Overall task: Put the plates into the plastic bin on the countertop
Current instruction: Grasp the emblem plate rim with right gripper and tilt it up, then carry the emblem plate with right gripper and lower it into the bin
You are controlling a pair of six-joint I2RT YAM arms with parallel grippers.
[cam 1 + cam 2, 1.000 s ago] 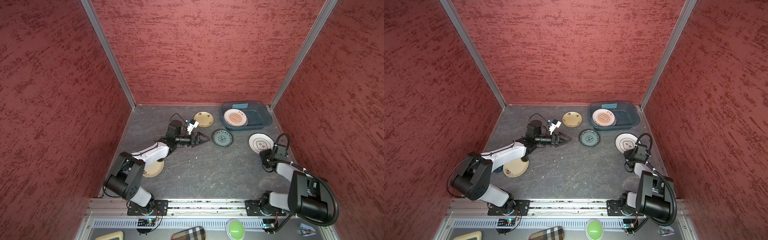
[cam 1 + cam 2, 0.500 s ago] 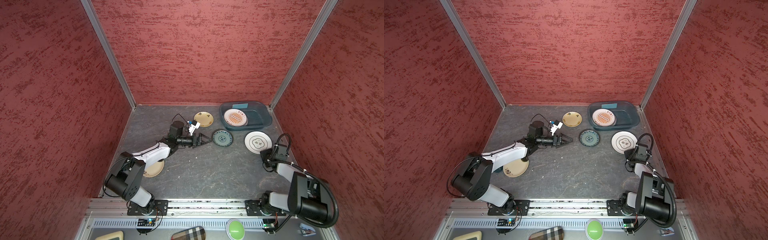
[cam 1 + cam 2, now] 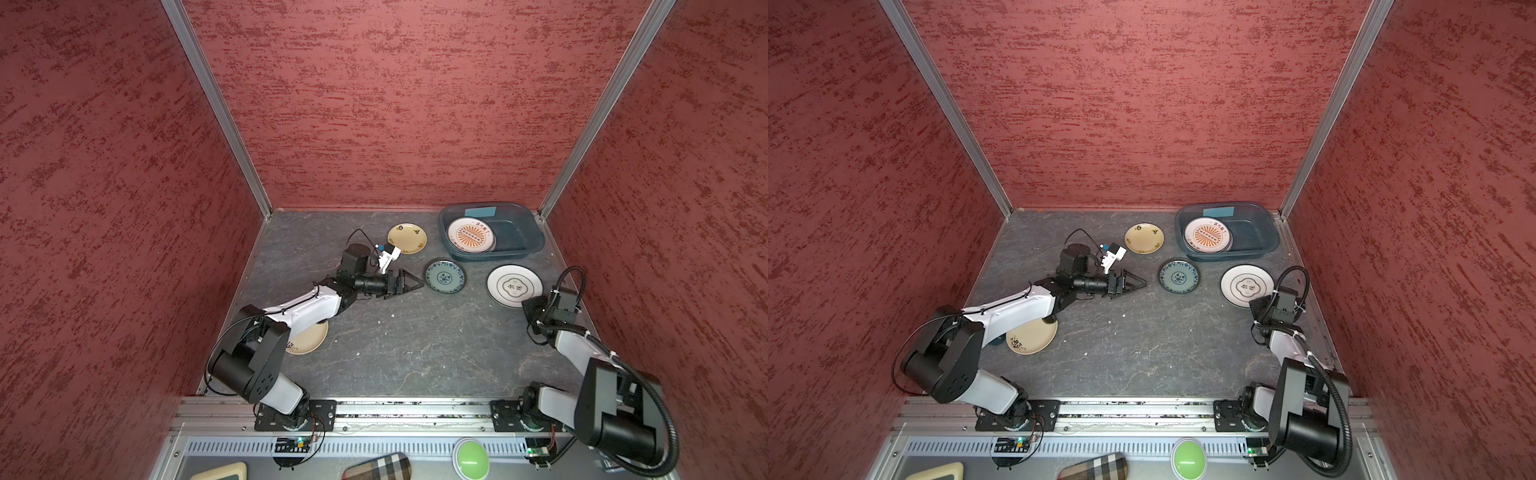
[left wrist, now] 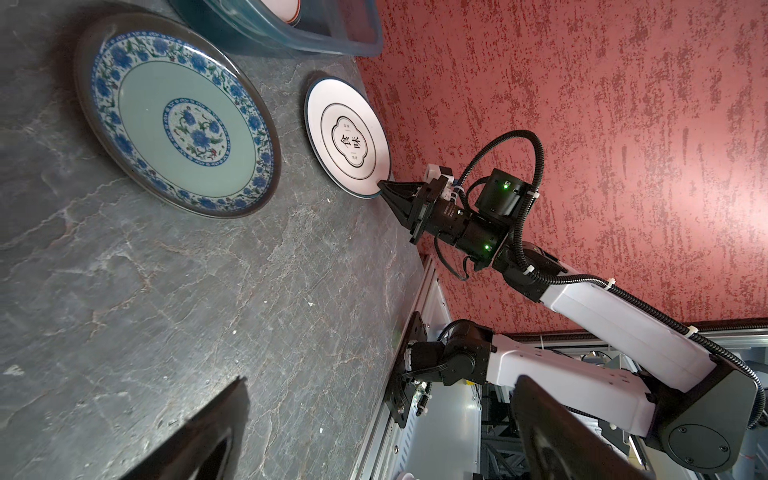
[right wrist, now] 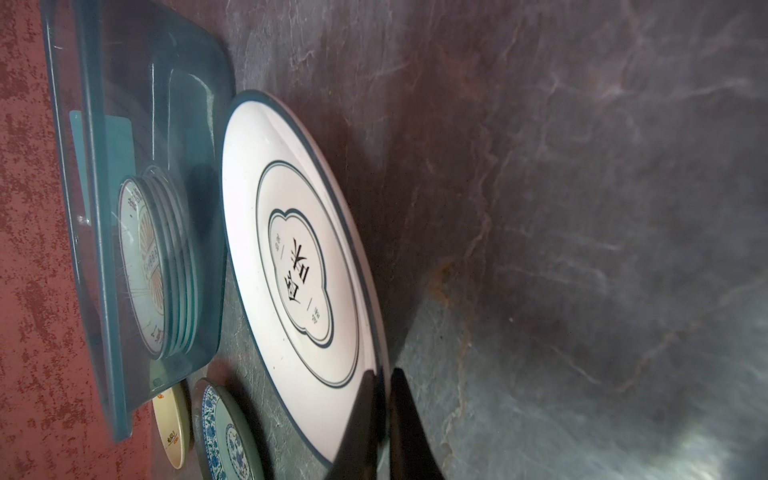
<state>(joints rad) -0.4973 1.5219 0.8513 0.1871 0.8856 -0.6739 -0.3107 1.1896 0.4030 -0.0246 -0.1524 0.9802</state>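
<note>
Plates lie loose on the countertop [image 3: 415, 353], and the quatrefoil plate [image 3: 514, 286] is the one in hand. The right pincer [image 5: 384, 374] is closed thin on its near rim, one finger over the lip and one under. The pinched edge looks slightly raised, while the far edge seems to rest on the stone. The plastic bin [image 3: 521, 241] stands just beyond the plate from this pincer, its wall close to the far rim.

To do this well, I judge the lift should go up first until the plate clears the bin's wall, then forward. The plate should stay near level, since a glossy, hard glaze held by so small a bite can slip or swing. Lower it onto the sunburst stack [image 3: 471, 235] or the bare floor beside it rather than dropping it.

The left pincer [image 3: 415, 284] gapes wide, holding nothing, with the teal plate [image 3: 444, 276] just ahead of its tips. That plate is small, round and shallow, with a dark rim and blue floral bands. The bin is translucent blue-grey, smooth and round-cornered; the countertop is matte, dark and pale-veined.
</note>
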